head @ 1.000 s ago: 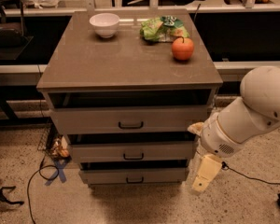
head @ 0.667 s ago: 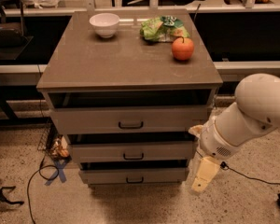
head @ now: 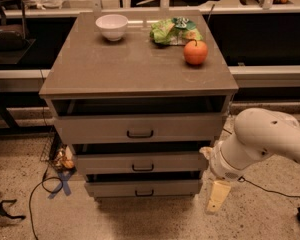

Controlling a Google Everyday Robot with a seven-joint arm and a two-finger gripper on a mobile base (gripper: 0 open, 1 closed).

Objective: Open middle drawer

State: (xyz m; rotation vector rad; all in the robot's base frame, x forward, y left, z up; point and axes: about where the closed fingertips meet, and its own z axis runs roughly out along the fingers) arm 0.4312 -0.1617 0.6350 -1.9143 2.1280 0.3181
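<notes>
The grey cabinet (head: 140, 79) has three drawers stacked in its front. The middle drawer (head: 105, 164) is a wide low grey front with a small black bar handle (head: 142, 167) at its centre, and a dark gap shows above it. My gripper (head: 217, 196) hangs from the white arm (head: 265, 139) at the cabinet's lower right, beside the right end of the middle and bottom drawer fronts. It is well to the right of the handle and holds nothing that I can see.
The taller top drawer (head: 90, 129) and the narrow bottom drawer (head: 110, 188) flank the middle one. A white bowl (head: 112, 26), a green bag (head: 174, 31) and an orange fruit (head: 195, 52) sit on the cabinet top. Cables (head: 45, 184) lie on the floor at the left.
My arm and gripper have sunk a little lower beside the cabinet's right side. The drawers have not moved.
</notes>
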